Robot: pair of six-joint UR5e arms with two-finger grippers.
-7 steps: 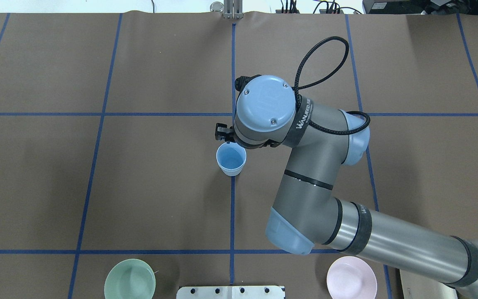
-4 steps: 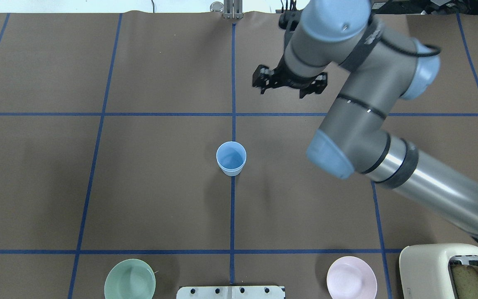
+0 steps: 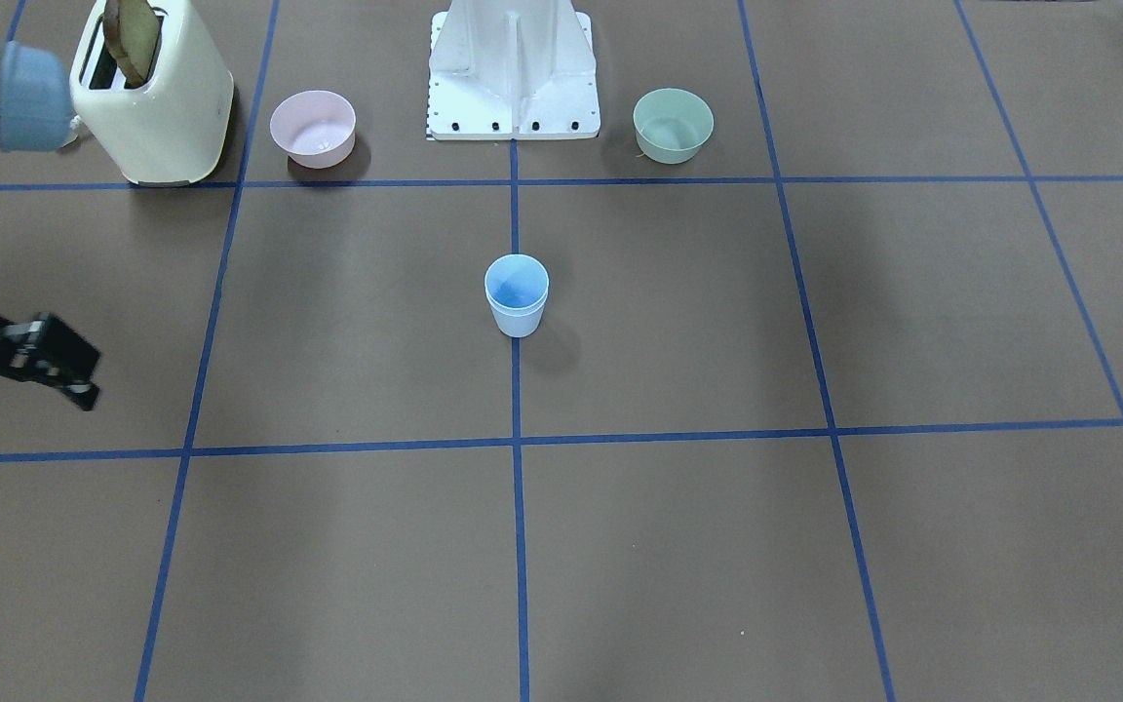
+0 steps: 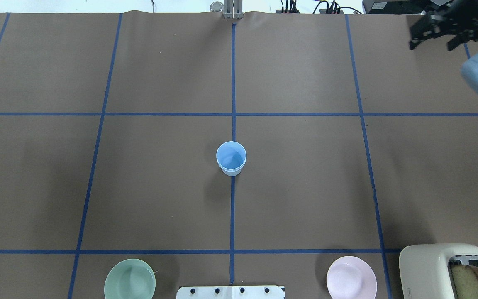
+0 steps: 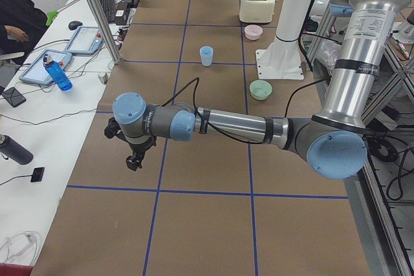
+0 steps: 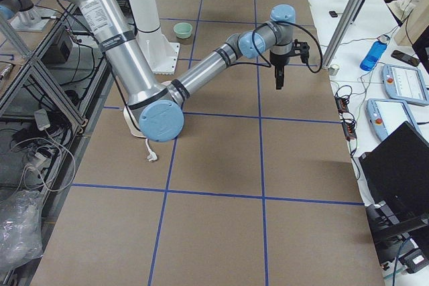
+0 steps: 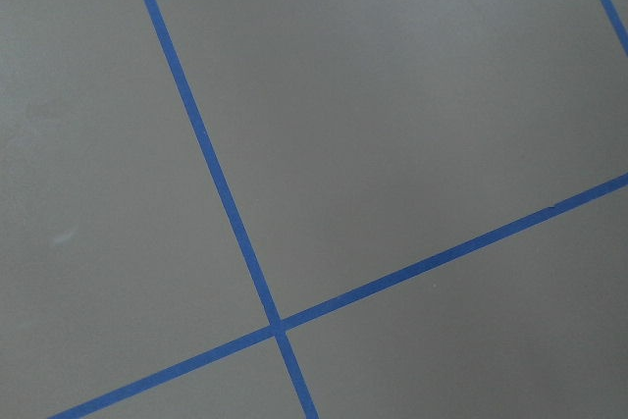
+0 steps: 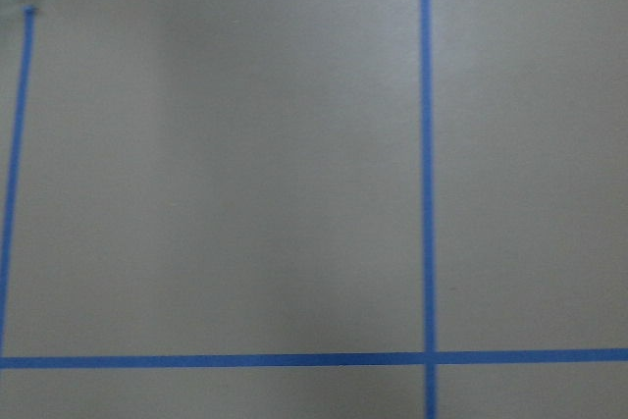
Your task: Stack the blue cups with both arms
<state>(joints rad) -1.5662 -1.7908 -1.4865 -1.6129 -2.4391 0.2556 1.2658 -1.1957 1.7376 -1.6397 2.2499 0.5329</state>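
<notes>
The blue cups (image 4: 231,158) stand upright at the table's centre, nested one in the other with a double rim; they also show in the front view (image 3: 517,292) and the left side view (image 5: 206,55). My right gripper (image 4: 434,41) is open and empty, high over the far right corner, far from the cups; it also shows in the front view (image 3: 30,395). My left gripper (image 5: 132,159) shows only in the left side view, over the table's left end, and it is open. Both wrist views show only brown table cover and blue tape.
A cream toaster (image 4: 450,272) with a bread slice stands at the near right. A pink bowl (image 4: 351,277) and a mint-green bowl (image 4: 130,279) flank the white pedestal (image 3: 515,73) at the near edge.
My right arm has pulled away from beside the cups, rising and swinging to the far right corner with its gripper open. The cups have stayed in place.
</notes>
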